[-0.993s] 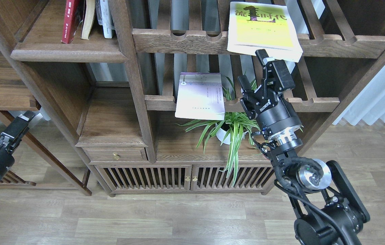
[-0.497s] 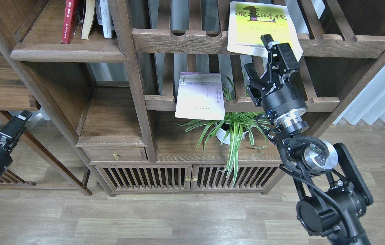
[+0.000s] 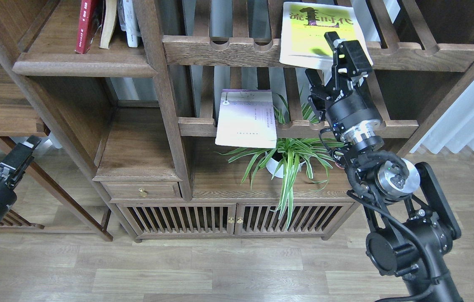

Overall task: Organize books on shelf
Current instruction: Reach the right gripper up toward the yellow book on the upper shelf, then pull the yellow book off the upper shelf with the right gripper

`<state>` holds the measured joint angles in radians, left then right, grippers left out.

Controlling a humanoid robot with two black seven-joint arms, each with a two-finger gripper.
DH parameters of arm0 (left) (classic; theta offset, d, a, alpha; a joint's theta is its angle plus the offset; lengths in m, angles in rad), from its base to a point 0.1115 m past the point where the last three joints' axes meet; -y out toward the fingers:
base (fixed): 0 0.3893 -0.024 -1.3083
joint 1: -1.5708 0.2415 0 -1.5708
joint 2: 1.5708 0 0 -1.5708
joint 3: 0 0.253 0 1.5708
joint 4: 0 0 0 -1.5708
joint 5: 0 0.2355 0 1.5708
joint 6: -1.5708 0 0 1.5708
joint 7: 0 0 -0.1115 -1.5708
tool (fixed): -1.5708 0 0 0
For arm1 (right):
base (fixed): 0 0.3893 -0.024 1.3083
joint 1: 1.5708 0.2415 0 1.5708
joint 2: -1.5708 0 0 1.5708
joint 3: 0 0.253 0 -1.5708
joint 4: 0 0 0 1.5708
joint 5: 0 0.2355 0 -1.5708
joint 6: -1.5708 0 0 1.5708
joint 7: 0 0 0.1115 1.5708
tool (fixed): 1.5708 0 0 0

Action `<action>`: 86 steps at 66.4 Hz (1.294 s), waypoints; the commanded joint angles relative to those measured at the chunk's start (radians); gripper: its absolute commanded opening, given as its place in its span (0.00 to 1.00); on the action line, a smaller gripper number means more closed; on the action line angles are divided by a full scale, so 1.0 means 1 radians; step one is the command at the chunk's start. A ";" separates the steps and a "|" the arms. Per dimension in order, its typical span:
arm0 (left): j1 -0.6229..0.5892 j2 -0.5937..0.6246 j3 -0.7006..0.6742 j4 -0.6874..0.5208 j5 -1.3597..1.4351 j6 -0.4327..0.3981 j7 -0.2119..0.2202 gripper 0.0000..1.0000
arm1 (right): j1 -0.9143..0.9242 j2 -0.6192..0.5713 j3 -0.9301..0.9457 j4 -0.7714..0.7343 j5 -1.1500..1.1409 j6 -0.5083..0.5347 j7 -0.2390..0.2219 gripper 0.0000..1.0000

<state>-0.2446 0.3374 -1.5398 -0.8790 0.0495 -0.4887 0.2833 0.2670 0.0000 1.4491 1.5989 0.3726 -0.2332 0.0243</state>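
The yellow-green book lies flat on the upper slatted rack, its front edge overhanging the rail. My right gripper is open. One finger lies over the book's cover and the other under its front edge. The pale lavender book lies on the lower slatted rack and overhangs its rail. The red book stands upright on the solid dark-brown shelf at the upper left. My left gripper hangs low at the far left, away from the books, and its fingers cannot be told apart.
A cream book and a white book stand next to the red one. A potted spider plant sits on the cabinet top under the right arm. A drawer and slatted cabinet doors are below. A white curtain hangs at the right.
My right gripper has risen up and to the right, from below the yellow-green book to its front edge, one finger now over the cover. The left arm has barely moved.
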 commanded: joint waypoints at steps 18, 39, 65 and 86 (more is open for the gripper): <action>-0.013 -0.002 0.000 0.000 0.001 0.000 0.001 0.85 | 0.018 0.000 0.020 -0.031 -0.006 0.009 0.085 0.28; -0.013 0.000 -0.003 0.000 0.001 0.000 -0.001 0.85 | 0.018 0.000 0.011 0.004 -0.011 0.032 0.072 0.05; -0.012 -0.002 -0.003 0.000 -0.002 0.000 -0.003 0.85 | -0.057 0.000 0.072 0.090 -0.004 0.115 0.079 0.06; -0.012 -0.002 -0.003 0.003 0.001 0.000 -0.021 0.87 | -0.256 -0.028 0.258 0.113 0.069 0.244 0.072 0.05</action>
<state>-0.2562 0.3362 -1.5434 -0.8771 0.0502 -0.4887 0.2663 0.0885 -0.0036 1.6492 1.7105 0.4032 -0.0445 0.0972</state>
